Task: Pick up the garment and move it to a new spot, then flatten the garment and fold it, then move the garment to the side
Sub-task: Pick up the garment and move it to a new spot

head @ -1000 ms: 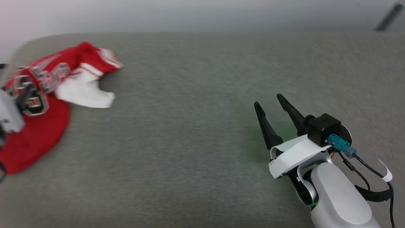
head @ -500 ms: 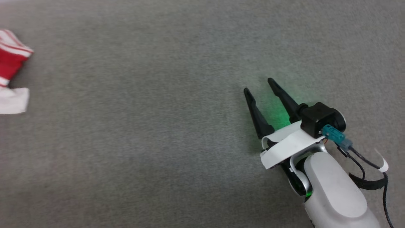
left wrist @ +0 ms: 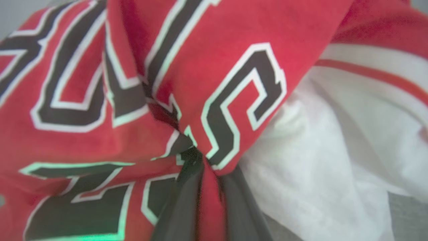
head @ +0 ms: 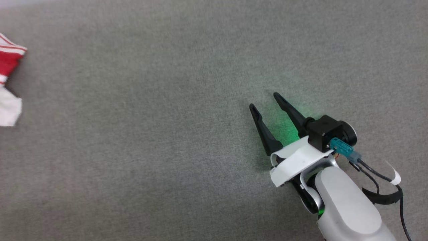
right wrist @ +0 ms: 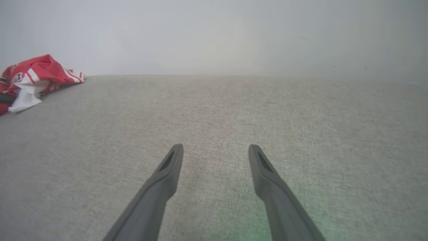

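**Left gripper pinching garment; right gripper spread and clear of it**

Obscured: in the head view the garment (head: 8,63) is cut by the left edge, leaving a strip of striped trim and a white corner. In the left wrist view the cloth is bunched and blurred. Its black, white-outlined print is creased and only partly legible, and the fingertips are buried in a fold.

Count: one garment, two grippers, two dark fingers each.

Jaws: the left gripper (left wrist: 209,167) has its fingers nearly together, nipping a fold of red printed cloth beside the white sleeve (left wrist: 334,150). The right gripper (head: 264,101) stands wide apart and holds nothing, low over the grey fabric surface (head: 167,134).

Location: the garment (right wrist: 36,72) lies crumpled at the far left of that surface, well apart from the right gripper (right wrist: 215,147).
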Controlling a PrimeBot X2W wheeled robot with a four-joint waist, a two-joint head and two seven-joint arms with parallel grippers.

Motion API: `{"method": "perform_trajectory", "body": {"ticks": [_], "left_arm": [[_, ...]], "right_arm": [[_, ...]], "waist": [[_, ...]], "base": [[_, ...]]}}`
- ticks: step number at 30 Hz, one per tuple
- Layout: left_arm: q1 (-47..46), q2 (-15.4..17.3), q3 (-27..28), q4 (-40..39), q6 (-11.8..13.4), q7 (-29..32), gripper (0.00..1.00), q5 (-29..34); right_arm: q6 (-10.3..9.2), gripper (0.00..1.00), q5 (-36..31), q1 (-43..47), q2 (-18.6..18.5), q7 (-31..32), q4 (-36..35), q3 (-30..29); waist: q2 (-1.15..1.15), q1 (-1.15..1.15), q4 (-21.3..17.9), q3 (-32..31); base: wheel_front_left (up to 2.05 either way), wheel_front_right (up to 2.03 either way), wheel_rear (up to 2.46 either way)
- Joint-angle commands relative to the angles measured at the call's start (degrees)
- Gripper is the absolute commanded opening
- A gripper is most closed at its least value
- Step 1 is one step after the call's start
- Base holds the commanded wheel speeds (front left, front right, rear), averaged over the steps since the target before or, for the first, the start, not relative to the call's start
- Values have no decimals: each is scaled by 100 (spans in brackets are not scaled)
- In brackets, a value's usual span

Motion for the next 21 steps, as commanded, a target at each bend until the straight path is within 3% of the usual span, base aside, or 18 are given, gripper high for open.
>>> {"method": "perform_trajectory", "body": {"ticks": [1, 4, 11, 16, 21], "left_arm": [[193, -215, -135, -34, -75, -78, 6, 42], [140, -159, -185, -78, -49, -463, 0, 17], [182, -205, -444, -839, -48, -915, 0, -232], [96, -141, -733, -1681, -48, -1052, 0, -382], [-84, -276, -1018, -2554, -48, -936, 0, -536]], "right_arm": [[-4, 100, 53, 75, 11, -4, 28, 7], [-4, 100, 185, 213, 7, -3, 84, -37], [-4, 100, 470, 588, -46, -3, 145, -163], [-4, 100, 597, 805, -49, -3, 107, -266], [-4, 100, 671, 974, -44, -3, 1, -448]], "waist": [[0, 0, 178, -376], [0, 0, 269, -710], [0, 0, 481, -1397], [0, 0, 519, -1669], [0, 0, 452, -1739]], "base": [[0, 0, 0], [0, 0, 0], [0, 0, 0], [0, 0, 0], [0, 0, 0]]}}
